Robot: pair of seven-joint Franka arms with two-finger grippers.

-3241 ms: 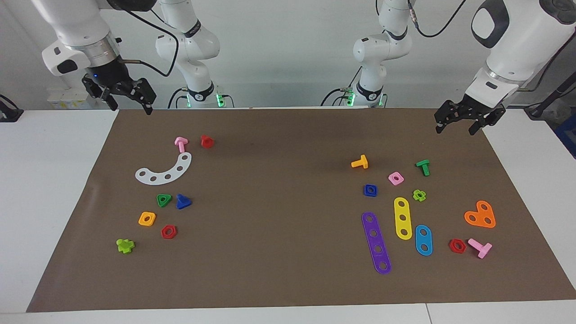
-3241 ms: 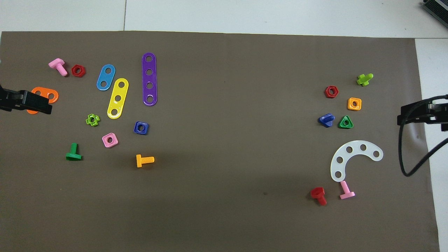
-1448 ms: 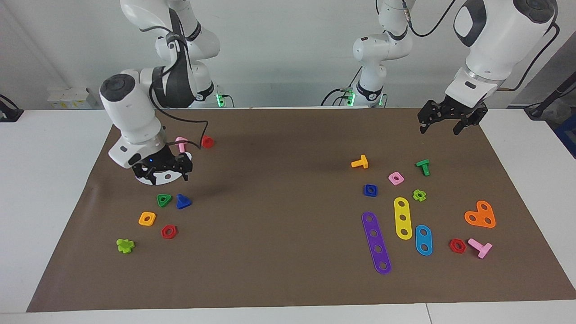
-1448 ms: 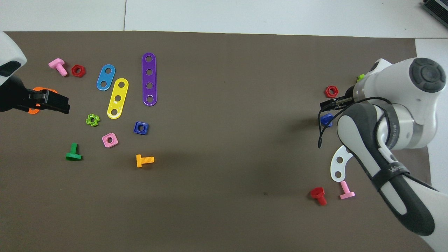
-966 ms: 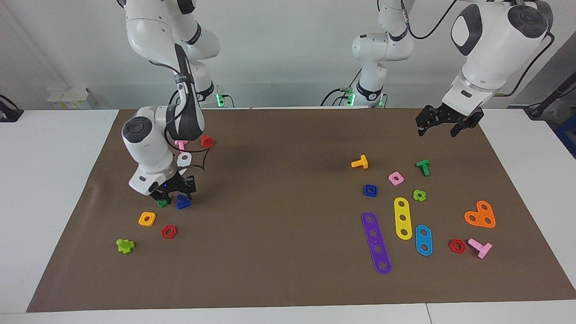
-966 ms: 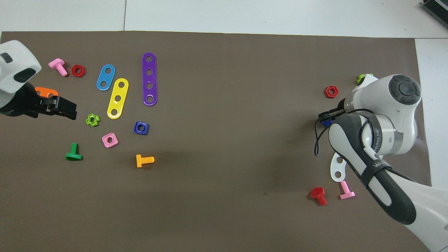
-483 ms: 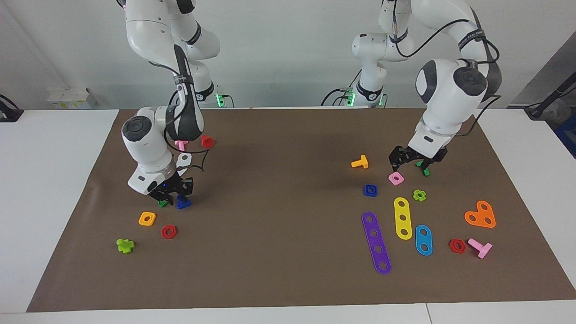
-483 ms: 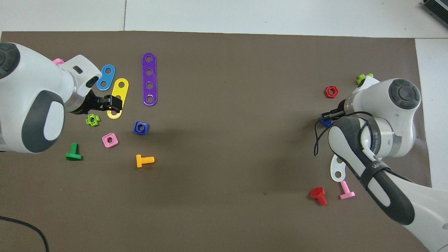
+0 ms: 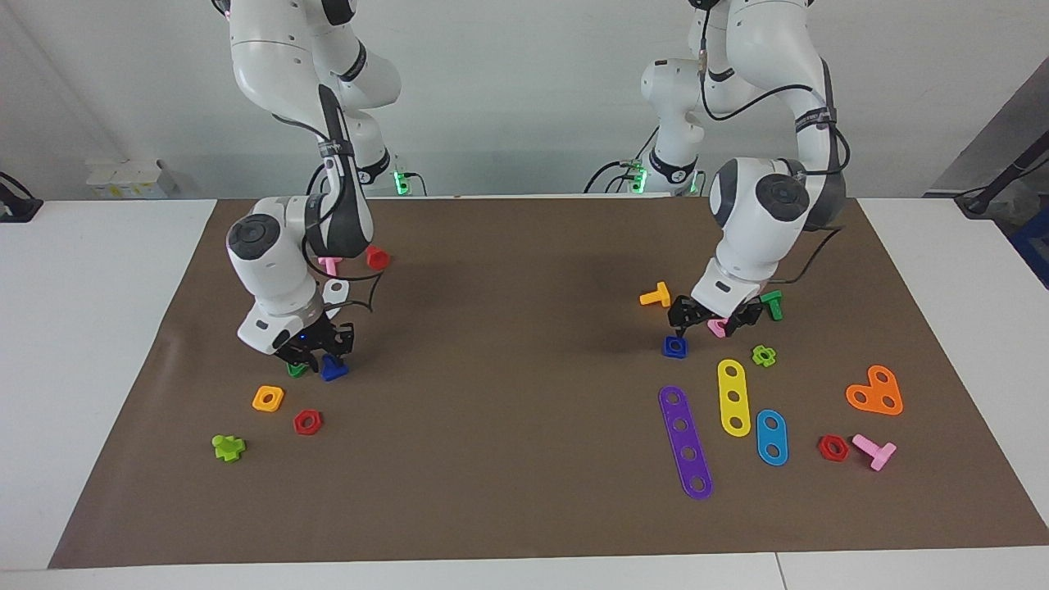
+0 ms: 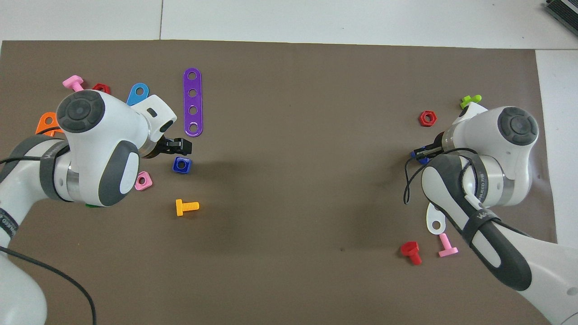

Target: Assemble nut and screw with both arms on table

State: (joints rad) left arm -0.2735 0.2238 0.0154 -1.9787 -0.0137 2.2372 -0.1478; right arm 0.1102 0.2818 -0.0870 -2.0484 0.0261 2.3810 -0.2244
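Observation:
The dark-blue square nut (image 9: 674, 347) lies on the brown mat (image 9: 508, 369) toward the left arm's end; it also shows in the overhead view (image 10: 181, 165). My left gripper (image 9: 706, 321) is open and empty, low over the mat just beside the nut and near the pink square nut (image 9: 718, 328). The dark-blue screw (image 9: 333, 371) rests on the mat toward the right arm's end, partly covered in the overhead view (image 10: 422, 156). My right gripper (image 9: 318, 358) is down at the screw, beside the green triangular nut (image 9: 295, 369).
An orange bolt (image 9: 656, 296), a green bolt (image 9: 771, 304), and yellow, light-blue and purple strips (image 9: 686, 442) lie around the nut. An orange square nut (image 9: 268, 398), a red hex nut (image 9: 307, 422) and a white curved strip (image 10: 434, 221) lie near the screw.
My left arm has swung in from the mat's edge and come down beside the blue nut. My right gripper has come down to the blue screw and has held there for the last half second.

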